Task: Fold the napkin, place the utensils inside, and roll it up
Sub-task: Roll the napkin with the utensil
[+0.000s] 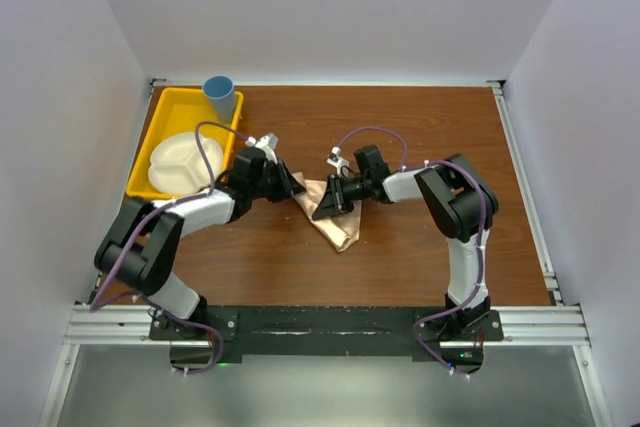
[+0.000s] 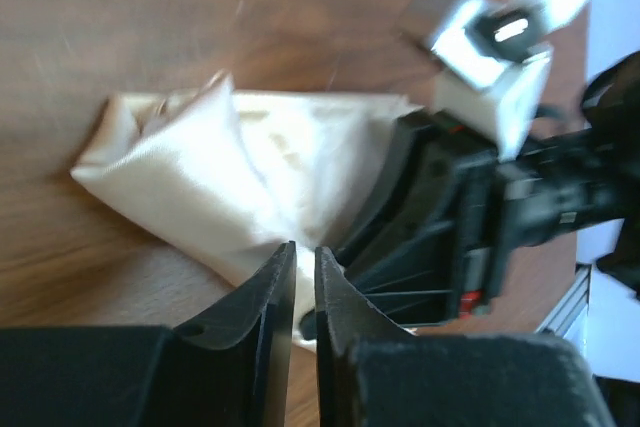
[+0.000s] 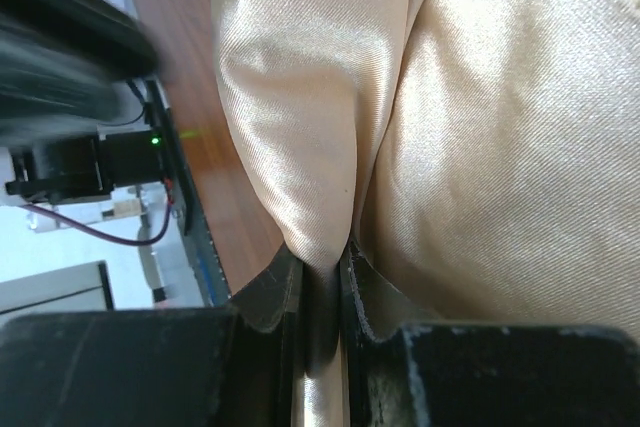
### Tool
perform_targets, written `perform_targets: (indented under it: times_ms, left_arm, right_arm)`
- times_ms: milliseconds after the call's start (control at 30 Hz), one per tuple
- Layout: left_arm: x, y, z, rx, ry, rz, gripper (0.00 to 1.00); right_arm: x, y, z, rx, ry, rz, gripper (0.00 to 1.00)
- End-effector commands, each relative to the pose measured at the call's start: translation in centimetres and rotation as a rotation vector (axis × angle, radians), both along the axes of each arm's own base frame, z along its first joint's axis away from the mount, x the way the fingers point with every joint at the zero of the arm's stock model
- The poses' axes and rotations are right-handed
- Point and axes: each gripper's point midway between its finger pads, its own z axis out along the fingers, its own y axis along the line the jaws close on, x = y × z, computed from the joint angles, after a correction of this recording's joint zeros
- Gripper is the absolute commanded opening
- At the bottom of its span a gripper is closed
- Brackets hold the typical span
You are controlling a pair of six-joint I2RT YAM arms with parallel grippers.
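The peach-orange napkin (image 1: 338,225) lies bunched in a crumpled heap at the middle of the wooden table. My right gripper (image 1: 325,205) comes in from the right and is shut on a raised fold of the napkin (image 3: 300,147), which fills the slit between the jaws (image 3: 322,257). My left gripper (image 1: 299,188) sits at the cloth's left corner. Its jaws stand nearly together (image 2: 305,247) with the napkin's (image 2: 200,167) pale edge showing in the narrow slit. The right gripper's black body (image 2: 450,217) is directly opposite, close by. The utensils are hidden from view.
A yellow tray (image 1: 165,107) at the back left holds a white divided plate (image 1: 175,162), and a blue cup (image 1: 220,92) stands at its far corner. Aluminium rails run along the table's right (image 1: 525,187) and near edges.
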Motion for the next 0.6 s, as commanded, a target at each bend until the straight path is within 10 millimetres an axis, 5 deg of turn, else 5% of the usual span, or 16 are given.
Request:
perform_targets:
  times_ms: [0, 67, 300, 567]
  left_arm:
    - [0.5, -2.4, -0.3, -0.115, -0.027, -0.061, 0.16]
    - [1.1, -2.5, -0.5, -0.111, -0.048, -0.053, 0.15]
    - [0.8, -1.0, -6.1, -0.006, 0.066, 0.013, 0.13]
    - [-0.5, -0.4, -9.6, 0.021, 0.13, 0.017, 0.1]
  right_arm:
    - [-2.3, -1.5, -3.1, -0.096, 0.178, -0.035, 0.04]
    - [-2.3, -1.7, -3.5, -0.11, 0.172, -0.035, 0.04]
    - [-2.3, -3.1, -3.6, -0.208, 0.122, -0.021, 0.15]
    - [-0.4, -4.5, 0.8, -0.335, -0.082, -0.011, 0.46]
